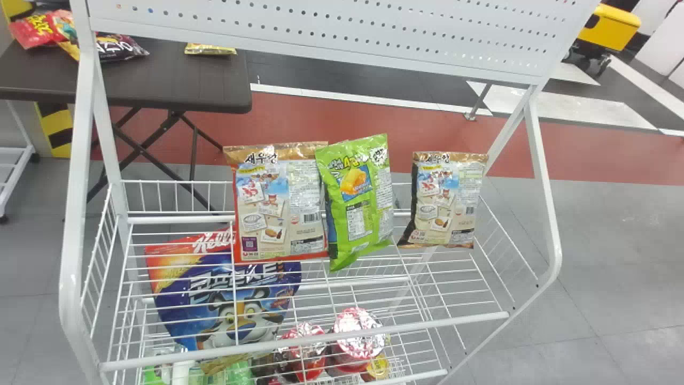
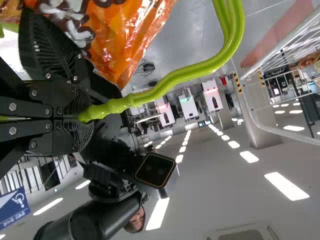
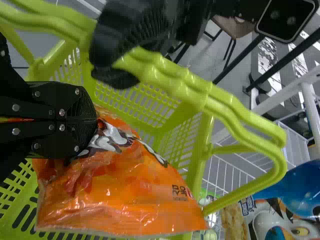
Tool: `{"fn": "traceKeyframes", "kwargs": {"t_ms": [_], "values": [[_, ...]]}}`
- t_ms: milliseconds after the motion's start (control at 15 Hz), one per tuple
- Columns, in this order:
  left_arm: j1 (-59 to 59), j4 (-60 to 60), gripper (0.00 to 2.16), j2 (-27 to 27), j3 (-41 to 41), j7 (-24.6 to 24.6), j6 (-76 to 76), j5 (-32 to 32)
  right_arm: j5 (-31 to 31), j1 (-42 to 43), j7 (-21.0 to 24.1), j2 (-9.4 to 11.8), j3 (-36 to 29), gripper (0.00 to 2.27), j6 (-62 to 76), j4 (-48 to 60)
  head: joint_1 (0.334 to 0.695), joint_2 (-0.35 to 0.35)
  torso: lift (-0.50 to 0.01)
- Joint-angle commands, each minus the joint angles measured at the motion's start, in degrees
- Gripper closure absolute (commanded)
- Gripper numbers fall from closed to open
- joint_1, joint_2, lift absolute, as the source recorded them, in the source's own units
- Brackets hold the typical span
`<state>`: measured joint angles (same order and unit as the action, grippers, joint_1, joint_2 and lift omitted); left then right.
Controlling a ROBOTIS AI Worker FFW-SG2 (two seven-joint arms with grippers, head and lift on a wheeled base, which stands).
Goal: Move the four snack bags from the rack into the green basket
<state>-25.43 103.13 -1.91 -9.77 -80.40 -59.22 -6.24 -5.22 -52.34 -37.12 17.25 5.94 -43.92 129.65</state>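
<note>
On the upper tier of the white wire rack (image 1: 304, 339) stand a tan snack bag with red edges (image 1: 278, 214), a green snack bag (image 1: 358, 200) leaning beside it, and, across a gap to the right, a tan and dark snack bag (image 1: 446, 200). My left gripper (image 2: 82, 118) is shut on the green basket's handle (image 2: 175, 80). In the right wrist view, my right gripper (image 3: 95, 120) is shut on an orange snack bag (image 3: 135, 190) over the opening of the green basket (image 3: 135, 107); how deep the bag hangs, I cannot tell.
A perforated panel (image 1: 320, 27) spans the rack's top. Lower in the rack lie a blue cereal bag (image 1: 230, 305) and foil-topped cups (image 1: 358, 334). At the back left is a dark table (image 1: 171, 80) bearing several packets.
</note>
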Motion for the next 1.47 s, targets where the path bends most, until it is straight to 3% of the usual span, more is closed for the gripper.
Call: {"fn": "traceKeyframes", "kwargs": {"t_ms": [0, 200, 267, 333, 400, 667, 800, 1000, 1267, 1400], "values": [[0.0, 0.1, 1.51, 0.0, -0.3, 0.3, 0.2, 0.0, 0.3, 4.0, 0.6, -0.9, 0.1, 2.15, -4.0, -3.7, 0.695, -0.350, 0.000], [0.0, 0.1, 1.51, 0.0, -0.4, 0.4, 0.0, 0.0, 1.5, 8.1, 4.6, -1.8, 0.3, 1.76, -8.8, -8.8, 0.695, -0.350, 0.000], [0.0, 0.1, 1.51, -0.1, -0.7, 0.5, 0.0, 0.1, 1.9, 8.8, 4.6, -1.8, 0.1, 1.19, -10.5, -9.2, 0.695, -0.350, 0.000], [0.1, 0.1, 1.51, 0.0, -0.8, 0.6, 0.0, 0.3, 2.1, 9.7, 4.6, -1.8, -0.1, 0.17, -15.1, -9.0, 0.695, -0.350, 0.000], [0.2, 0.1, 1.51, 0.0, -1.0, 0.7, 0.0, 0.3, 2.2, 10.3, 4.6, -1.9, -0.6, 0.00, -19.9, -8.4, 0.695, -0.350, 0.000], [0.2, 0.1, 1.51, -0.1, -1.0, 0.8, -0.2, 0.3, 1.1, 5.3, 4.6, -2.1, -5.4, 0.06, -20.6, 1.1, 0.695, -0.350, 0.000], [0.0, 0.6, 1.51, -0.3, -1.0, 0.8, -0.2, 0.3, -1.0, 4.0, 4.4, -4.2, -10.3, 0.05, -18.3, 5.3, 0.695, -0.350, 0.000], [-0.7, 1.7, 1.51, -0.5, -1.0, 1.3, 0.0, 0.3, -4.1, 5.8, 5.9, -8.5, -15.3, 0.04, -0.9, 5.0, 0.695, -0.350, 0.000], [-0.7, 1.9, 1.51, -0.3, -1.2, 1.5, -0.7, 1.2, -3.1, 19.2, 10.2, -12.5, -11.0, 0.07, 22.9, -5.4, 0.695, -0.350, 0.000], [-0.7, 1.9, 1.51, -0.4, -1.6, 1.8, -1.2, 1.4, 0.0, 26.0, 16.4, -12.7, -6.1, 0.08, 31.7, -12.0, 0.695, -0.350, 0.000]]}}
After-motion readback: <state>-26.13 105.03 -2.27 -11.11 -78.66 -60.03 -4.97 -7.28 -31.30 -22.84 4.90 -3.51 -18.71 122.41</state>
